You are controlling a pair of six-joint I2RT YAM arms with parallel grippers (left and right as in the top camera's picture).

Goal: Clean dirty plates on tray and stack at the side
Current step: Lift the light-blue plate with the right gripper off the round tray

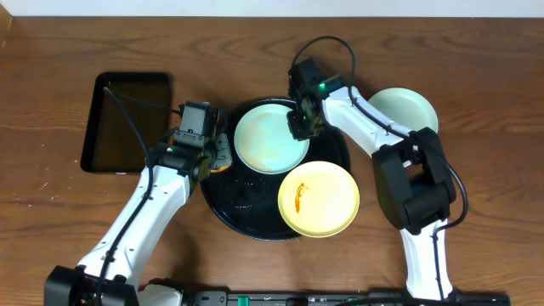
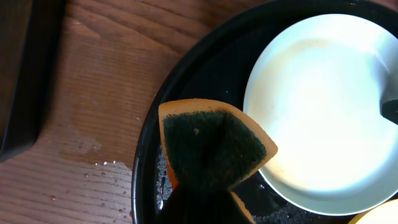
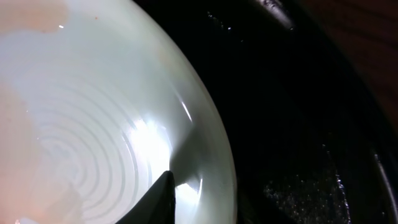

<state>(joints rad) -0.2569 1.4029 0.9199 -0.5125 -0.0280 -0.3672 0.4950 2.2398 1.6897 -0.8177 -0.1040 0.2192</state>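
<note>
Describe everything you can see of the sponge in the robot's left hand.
The sponge is an orange foam pad with a dark green scouring face, folded and pinched in the left hand. It is just inside the round black tray's left rim, one corner overlapping the pale mint plate's edge; actual contact there cannot be told.

A rectangular black tray point(image 1: 119, 136) lies on the wooden worktop point(image 1: 68, 51). At its three o'clock is an orange sponge point(image 2: 211, 149) with a dark green face.
</note>
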